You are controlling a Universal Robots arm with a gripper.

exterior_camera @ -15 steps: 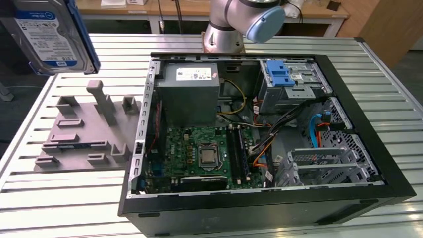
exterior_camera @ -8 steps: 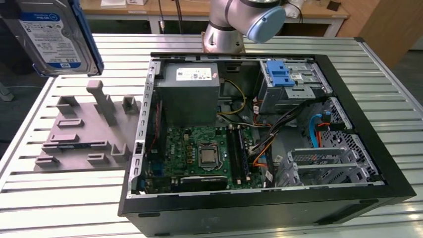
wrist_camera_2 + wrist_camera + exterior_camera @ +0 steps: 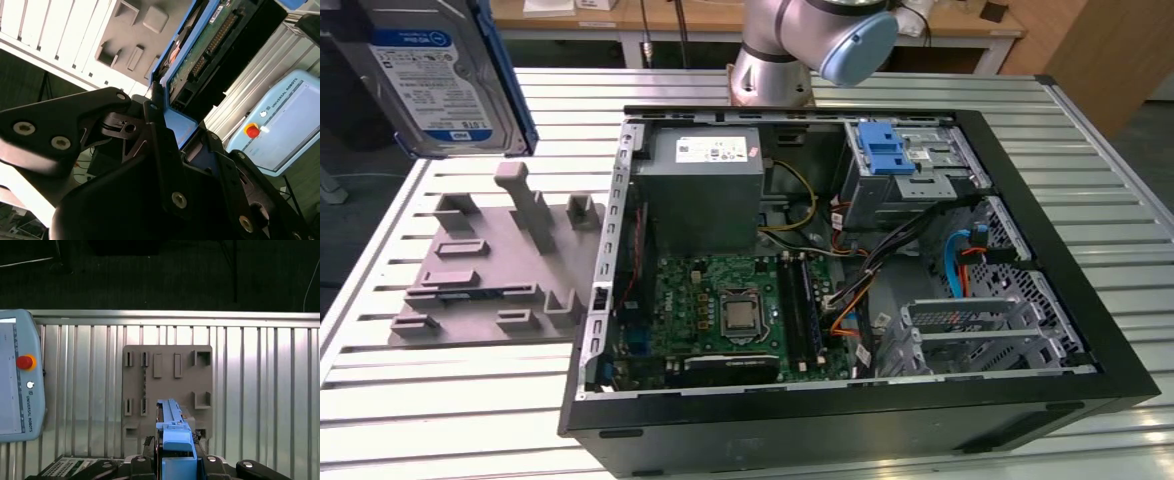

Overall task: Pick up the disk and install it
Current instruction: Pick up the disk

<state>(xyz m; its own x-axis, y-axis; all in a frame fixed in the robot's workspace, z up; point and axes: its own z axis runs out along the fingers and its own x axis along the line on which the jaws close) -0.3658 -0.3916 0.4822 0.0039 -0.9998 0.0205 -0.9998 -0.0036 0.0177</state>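
The disk (image 3: 438,75), silver with a white-and-blue label and a blue frame, hangs in the air at the exterior view's upper left, above the grey fixture plate (image 3: 494,260). In the second wrist view my gripper (image 3: 167,127) is shut on the disk (image 3: 200,50), its black fingers (image 3: 75,127) clamped on the blue frame, and the disk's green circuit-board side shows. In the first wrist view the disk (image 3: 172,432) is seen edge-on, rising from the gripper (image 3: 172,462) over the fixture plate (image 3: 167,385).
An open computer case (image 3: 854,410) lies on the slatted metal table (image 3: 427,400), showing its motherboard, grey power supply (image 3: 700,185) and a drive bay with a blue bracket (image 3: 887,150). The arm's base (image 3: 781,60) stands behind it. A teach pendant (image 3: 15,385) lies on the table.
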